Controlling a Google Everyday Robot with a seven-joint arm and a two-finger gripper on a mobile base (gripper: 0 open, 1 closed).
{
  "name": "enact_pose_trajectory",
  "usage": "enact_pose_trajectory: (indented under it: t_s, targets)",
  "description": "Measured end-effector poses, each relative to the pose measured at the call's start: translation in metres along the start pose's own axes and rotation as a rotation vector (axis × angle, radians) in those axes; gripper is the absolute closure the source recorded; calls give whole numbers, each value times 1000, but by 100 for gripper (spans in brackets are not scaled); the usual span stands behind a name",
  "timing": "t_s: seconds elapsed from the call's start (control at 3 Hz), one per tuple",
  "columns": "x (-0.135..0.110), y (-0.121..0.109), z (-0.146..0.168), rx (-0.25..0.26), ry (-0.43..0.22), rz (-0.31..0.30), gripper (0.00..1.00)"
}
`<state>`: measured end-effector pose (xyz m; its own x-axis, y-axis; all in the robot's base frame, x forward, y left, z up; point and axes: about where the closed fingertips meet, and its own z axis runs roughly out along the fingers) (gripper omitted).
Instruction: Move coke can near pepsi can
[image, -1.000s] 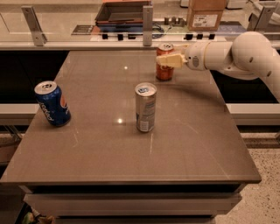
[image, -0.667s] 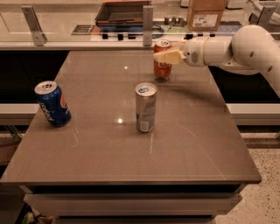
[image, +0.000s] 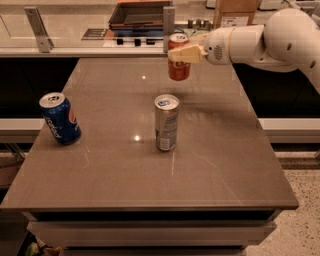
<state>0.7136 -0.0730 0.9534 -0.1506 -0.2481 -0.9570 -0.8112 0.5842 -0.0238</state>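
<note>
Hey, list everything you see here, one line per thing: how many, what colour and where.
coke can: one, red, held in the gripper over the table's far side
pepsi can: one, blue, standing near the table's left edge
silver can: one, silver-grey, standing mid-table
table: one, grey-brown, fills the middle of the view
counter: one, pale, behind the table
tray: one, dark, on the counter
cardboard box: one, brown, on the counter
arm: one, white, reaching in from the right
gripper: one, cream fingers, shut on the coke can
</note>
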Motion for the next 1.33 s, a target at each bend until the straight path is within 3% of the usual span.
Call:
enact_pose_trajectory:
  t_s: [0.67, 1.33]
  targets:
    - [-37, 56, 19, -50, -2, -57, 100]
    - [-54, 109, 37, -58, 3, -121, 100]
